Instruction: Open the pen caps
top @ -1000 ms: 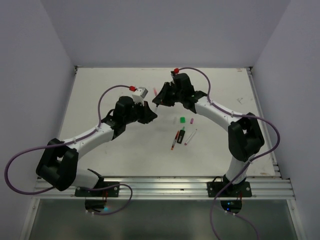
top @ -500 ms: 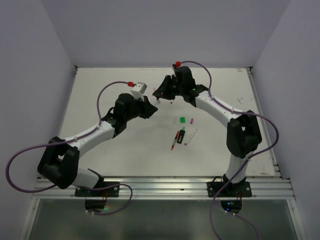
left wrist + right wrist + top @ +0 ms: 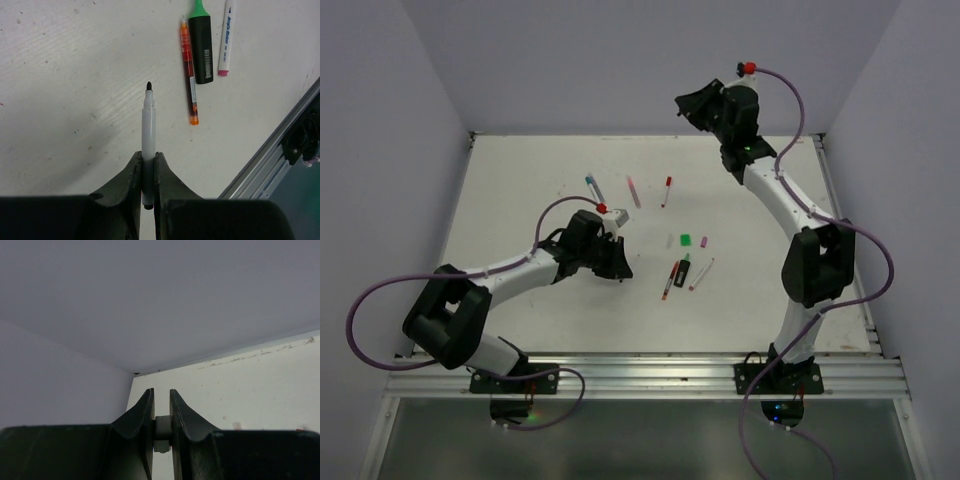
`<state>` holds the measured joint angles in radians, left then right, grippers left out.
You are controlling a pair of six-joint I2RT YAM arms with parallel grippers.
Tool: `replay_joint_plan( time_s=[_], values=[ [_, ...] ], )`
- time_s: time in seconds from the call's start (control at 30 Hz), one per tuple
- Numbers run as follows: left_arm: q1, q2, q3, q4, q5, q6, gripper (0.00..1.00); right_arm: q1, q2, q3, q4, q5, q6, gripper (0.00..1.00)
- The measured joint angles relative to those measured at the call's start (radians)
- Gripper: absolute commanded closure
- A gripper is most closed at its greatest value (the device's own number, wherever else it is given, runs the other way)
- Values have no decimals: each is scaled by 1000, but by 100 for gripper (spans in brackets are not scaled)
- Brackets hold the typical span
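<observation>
- We note a scuffed white table and lilac walls.
- Left gripper clamps an uncapped whitish pen, left of the green highlighter.
- Right gripper pinches a small pale cap, high and well behind the highlighter.

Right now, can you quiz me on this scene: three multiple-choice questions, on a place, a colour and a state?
1. The right gripper is: A) resting low B) raised high at the back C) out of sight
2. Tip of the pen in the left gripper: A) black B) green C) red
3. That pen is: A) capped B) uncapped C) lying loose
Answers: B, it hangs far above the table; A, the left wrist view shows a black tip; B, the tip is bare.
</observation>
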<state>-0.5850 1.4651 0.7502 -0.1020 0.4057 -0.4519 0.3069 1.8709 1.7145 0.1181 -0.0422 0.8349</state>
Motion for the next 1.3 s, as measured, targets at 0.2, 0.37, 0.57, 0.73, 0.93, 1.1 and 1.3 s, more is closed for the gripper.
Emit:
replay_joint_plan(
  time_s=[0.2,0.37,0.57,0.73,0.93,1.1,1.3],
  values=[
    [0,0,0,-14,-52,1,100,34,-10,-138,8,-31,0,99],
    [0,0,0,-31,-140,0,100,40,-11,-323,-60,-59,-18,98],
    [0,0,0,-35,-211,0,100,94,-4,-426,-168,-59,-60,96],
    [0,0,0,-35,-228,-1,100,188,42,-412,-241,-27,-84,98],
    [0,0,0,-35,-229,-1,100,256,119,-385,-358,36,-86,97],
    [0,0,0,-35,-231,-1,100,257,138,-360,-454,114,-82,93],
    [0,0,0,-35,-231,-1,100,257,138,-340,-506,174,-75,84]
  ],
)
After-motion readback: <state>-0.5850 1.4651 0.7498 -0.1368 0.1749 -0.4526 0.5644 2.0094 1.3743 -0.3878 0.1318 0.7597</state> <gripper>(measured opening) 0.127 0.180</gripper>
